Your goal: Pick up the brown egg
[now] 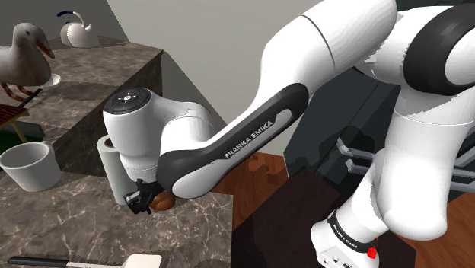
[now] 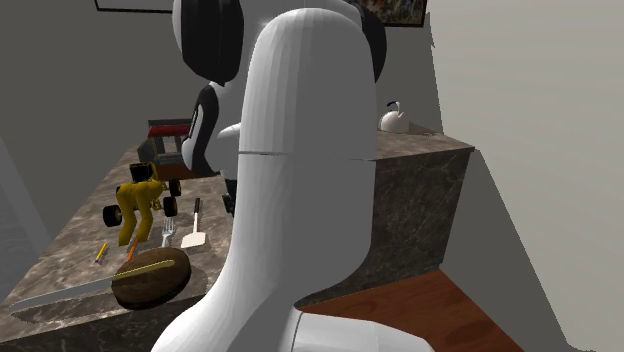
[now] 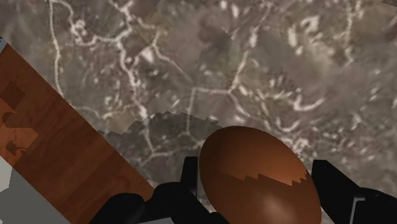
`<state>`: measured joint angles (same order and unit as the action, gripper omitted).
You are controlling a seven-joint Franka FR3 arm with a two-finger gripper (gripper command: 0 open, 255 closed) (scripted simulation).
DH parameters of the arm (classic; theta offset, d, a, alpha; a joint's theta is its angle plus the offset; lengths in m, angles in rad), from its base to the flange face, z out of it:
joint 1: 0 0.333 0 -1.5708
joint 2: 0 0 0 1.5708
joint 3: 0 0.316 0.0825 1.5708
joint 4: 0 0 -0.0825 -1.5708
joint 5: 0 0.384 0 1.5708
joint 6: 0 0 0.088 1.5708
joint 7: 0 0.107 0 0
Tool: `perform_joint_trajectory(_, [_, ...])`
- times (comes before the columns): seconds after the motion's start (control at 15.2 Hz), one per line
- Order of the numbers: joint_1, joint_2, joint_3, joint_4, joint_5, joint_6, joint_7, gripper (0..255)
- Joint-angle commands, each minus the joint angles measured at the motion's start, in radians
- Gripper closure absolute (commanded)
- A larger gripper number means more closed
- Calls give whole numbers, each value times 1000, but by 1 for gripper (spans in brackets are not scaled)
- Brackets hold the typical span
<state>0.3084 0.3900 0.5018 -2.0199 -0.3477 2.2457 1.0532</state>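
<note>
The egg (image 3: 257,184) is brown and glossy, and it sits right between the two black fingers of the hand (image 3: 253,165). In the wrist view both fingers press against its sides, so the hand is closed as far as the egg allows and has it clasped. Under it is the marbled desk (image 3: 254,63), with a strip of wood floor (image 3: 44,121) past the desk's edge.

The shoulder view fills in the surroundings. The egg (image 1: 163,202) peeks out beside the hand (image 1: 148,202), low over the desk (image 1: 76,221) and near its edge. Can't tell from here whether the egg is touching the surface or just off it. A white roll (image 1: 114,164) stands just behind the hand, a white bowl (image 1: 30,165) is further toward that view's left, and a gull (image 1: 23,57) and a teapot (image 1: 78,32) sit up on a higher level.

The second exterior view looks past the arm (image 2: 300,200), which blocks a lot. It adds other desk stuff: a yellow toy (image 2: 138,205), a fork (image 2: 167,235), a spatula (image 2: 195,235) and a long knife (image 2: 60,291), all well apart from the teapot (image 2: 392,118).
</note>
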Motion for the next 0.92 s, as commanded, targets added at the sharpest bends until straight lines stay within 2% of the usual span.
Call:
perform_joint_trajectory(0.0, [-2,-7,3,3,6,-9,-5,255])
perform_joint_trajectory(0.86, [-29,-118,39,46,90,-144,-68,255])
